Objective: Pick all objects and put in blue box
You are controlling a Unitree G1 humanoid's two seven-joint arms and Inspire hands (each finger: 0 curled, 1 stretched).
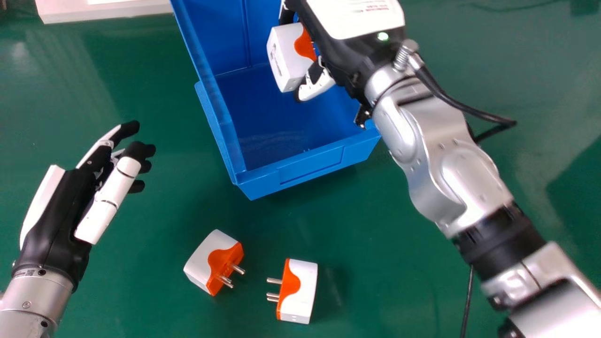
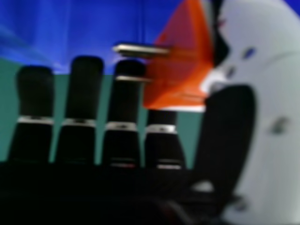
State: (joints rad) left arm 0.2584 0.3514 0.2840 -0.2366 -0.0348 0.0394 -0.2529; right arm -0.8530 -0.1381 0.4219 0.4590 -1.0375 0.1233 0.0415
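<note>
1. The right hand point(image 1: 345, 54) is over the open-topped blue plastic box point(image 1: 310, 169), its thumb and fingers clamped on a white and orange block-shaped plug adapter with metal pins point(image 1: 284, 58).
2. That adapter is over the box's interior; whether it is below the rim, I cannot tell. In the right hand view, its orange face and bare pins show beside the thumb point(image 2: 262, 140).
3. Two more white and orange adapters lie on the glossy green table point(image 1: 141, 291), near the box's front wall — one point(image 1: 204, 258) on the left, the other point(image 1: 300, 291) on the right, apart, their pins pointing inward.
4. The left hand point(image 1: 58, 206) is left of the box, fingers loosely extended — holding nothing.
</note>
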